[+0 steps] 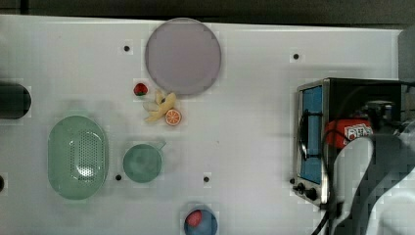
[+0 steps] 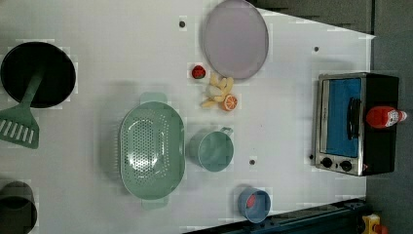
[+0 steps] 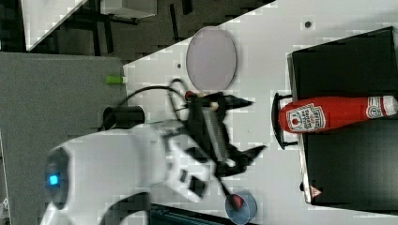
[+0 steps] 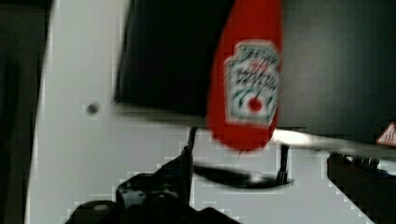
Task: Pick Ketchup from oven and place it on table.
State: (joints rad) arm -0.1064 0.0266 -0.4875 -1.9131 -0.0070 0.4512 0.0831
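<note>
One claw [image 3: 249, 126] hangs at the end of the white arm, its two dark fingers [image 3: 237, 101] spread as wide as they go, with nothing between them. In the right view the fingertips point toward the oven [image 3: 347, 122], and the ketchup [image 3: 328, 114] lies straight ahead of the claw on the oven's black top, apart from the fingers and untouched. The bottle is on its side near the front edge of the oven, above the door handle [image 3: 277, 121], its white cap [image 3: 382, 107] at the end farthest from the claw.

The wrist view has the ketchup [image 4: 247, 79] close in front, label facing the camera, lying on the black oven [image 4: 173, 56] with the white table [image 4: 79, 140] beneath.

In the left view the ketchup [image 2: 384, 117] sits on the oven [image 2: 358, 124], whose blue glass door is shut.

Behind the claw in the right view lie a grey plate [image 3: 211, 58] and, off to the side, a blue bowl [image 3: 241, 206] holding a strawberry [image 3: 237, 201]. In the top view the white arm [image 1: 357, 181] covers part of the oven [image 1: 323, 142], with the ketchup [image 1: 350, 129] red beside it.
</note>
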